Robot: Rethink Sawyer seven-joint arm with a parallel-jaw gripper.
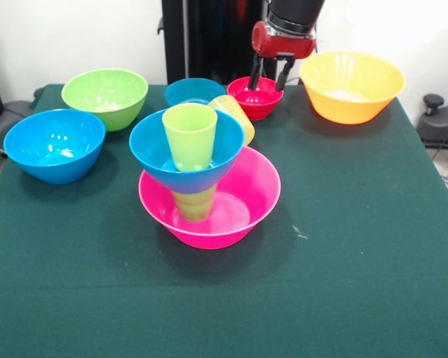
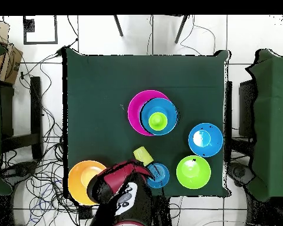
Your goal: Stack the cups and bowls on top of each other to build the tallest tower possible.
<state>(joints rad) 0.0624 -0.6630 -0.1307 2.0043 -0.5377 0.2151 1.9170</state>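
Here, tool spread over red bowl, green cup inside blue bowl.

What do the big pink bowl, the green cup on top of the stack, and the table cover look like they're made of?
Pink bowl: likely hard plastic, glossy, with bright highlights on its inner wall.
Green cup: probably thin plastic, slightly see-through, smoother and duller than the bowl.
Table cover: seems to be dark green cloth, matte, no shine.

No readable text, label, brand, number or sign shows in either view.
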